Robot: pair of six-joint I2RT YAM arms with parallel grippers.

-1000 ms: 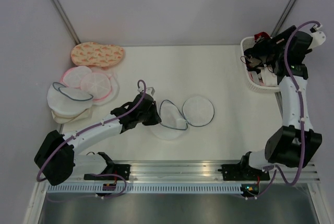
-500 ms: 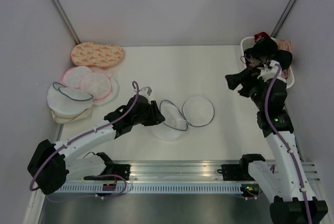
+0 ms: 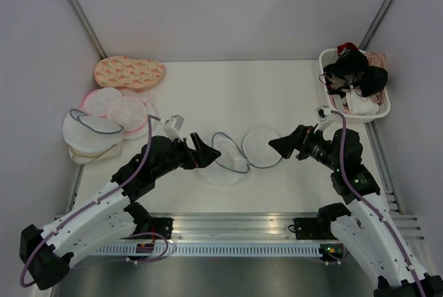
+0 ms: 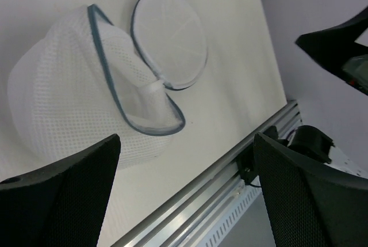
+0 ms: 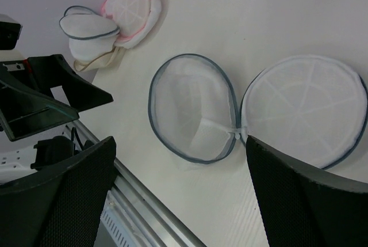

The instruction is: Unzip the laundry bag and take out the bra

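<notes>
The laundry bag lies unzipped at mid-table, its dark grey-blue rim gaping and its round lid flipped out to the right. In the left wrist view the bag shows only white mesh inside, and the right wrist view of the bag shows the same. The black bra rests in the white basket at the back right. My left gripper is open just left of the bag, touching nothing. At the lid's right edge my right gripper is open too, with nothing in it.
A pile of round wash bags sits at the left: pink-rimmed ones, an orange patterned one and a white one with a grey rim. Other garments lie in the basket under the bra. A metal rail runs along the near edge.
My left gripper opened, let go of the bag and moved up. My right arm swung from the basket down to mid-table, leaving the black bra in the basket.
</notes>
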